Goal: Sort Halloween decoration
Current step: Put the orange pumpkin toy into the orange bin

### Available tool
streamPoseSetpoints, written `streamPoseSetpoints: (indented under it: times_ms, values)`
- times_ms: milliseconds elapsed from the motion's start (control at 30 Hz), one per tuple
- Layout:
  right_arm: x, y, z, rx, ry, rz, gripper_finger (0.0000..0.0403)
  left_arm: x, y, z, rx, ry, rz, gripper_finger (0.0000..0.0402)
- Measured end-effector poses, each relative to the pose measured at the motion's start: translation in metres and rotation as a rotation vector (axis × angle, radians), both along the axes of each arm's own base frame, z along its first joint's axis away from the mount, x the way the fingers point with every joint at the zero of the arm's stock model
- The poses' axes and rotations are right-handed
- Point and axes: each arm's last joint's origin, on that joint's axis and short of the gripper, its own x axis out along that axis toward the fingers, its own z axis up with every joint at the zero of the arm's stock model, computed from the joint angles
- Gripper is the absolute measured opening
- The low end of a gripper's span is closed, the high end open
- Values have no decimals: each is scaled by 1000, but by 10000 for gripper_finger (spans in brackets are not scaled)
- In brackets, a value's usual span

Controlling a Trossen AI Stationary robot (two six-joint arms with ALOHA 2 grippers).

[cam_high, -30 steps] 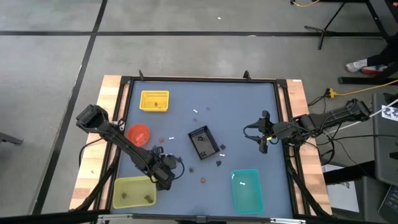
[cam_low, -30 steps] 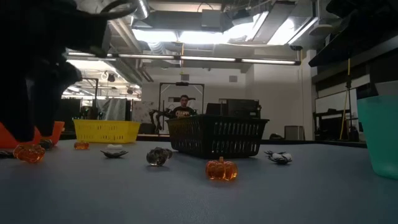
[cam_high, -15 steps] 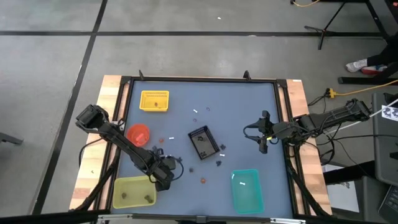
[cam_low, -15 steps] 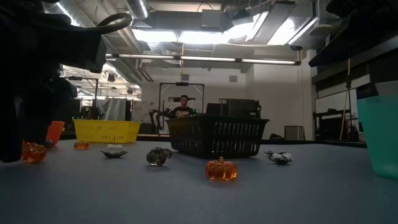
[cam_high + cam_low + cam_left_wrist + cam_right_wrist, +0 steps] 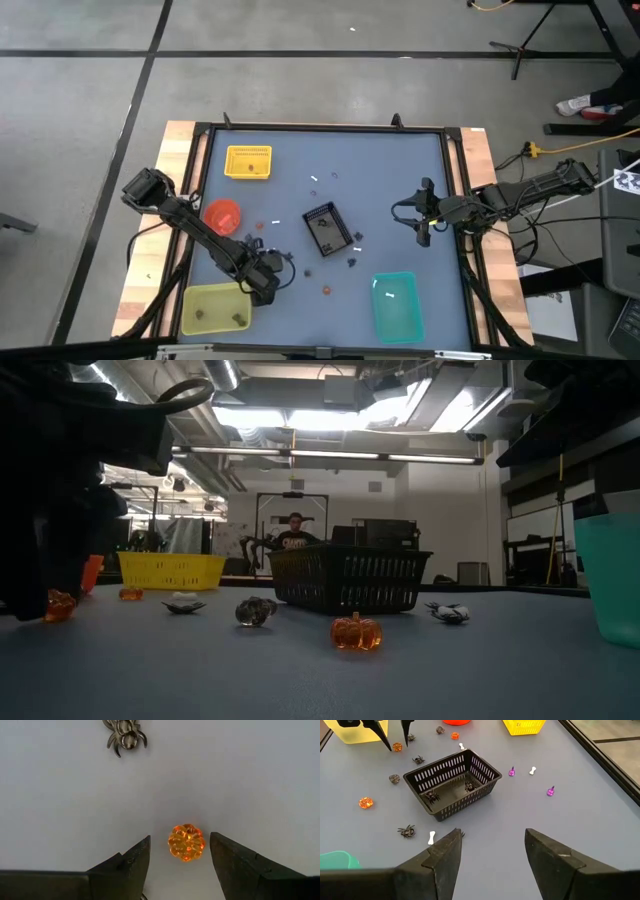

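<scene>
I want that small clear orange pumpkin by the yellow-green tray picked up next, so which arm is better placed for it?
The left. Its left gripper stands open with the small clear orange pumpkin right between the fingers. The right gripper hangs open far across the table, past the black basket.

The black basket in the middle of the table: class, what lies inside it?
Two black spiders lie on the floor of the black basket. Its near wall hides some of the floor.

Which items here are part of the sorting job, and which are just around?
Job: orange pumpkin between open left gripper fingers; spider; bone; purple trinkets; black basket.
Around: cables; person in the background; waiting right gripper.
</scene>
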Motion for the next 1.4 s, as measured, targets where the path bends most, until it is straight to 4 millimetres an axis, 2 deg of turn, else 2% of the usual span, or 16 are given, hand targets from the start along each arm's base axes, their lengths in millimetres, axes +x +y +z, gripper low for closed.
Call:
streamPoseSetpoints:
  times_ms: [500, 833, 1100, 1400]
  values:
    - [0, 0, 0, 0, 0, 0, 215, 0, 0, 0, 0, 0, 0, 105]
    - [0, 0, 0, 0, 0, 0, 215, 0, 0, 0, 0, 0, 0, 79]
    - [0, 0, 0, 0, 0, 0, 215, 3, 2, 1, 53, -58, 23, 83]
    - [0, 0, 0, 0, 0, 0, 215, 8, 11, 1, 50, -57, 56, 161]
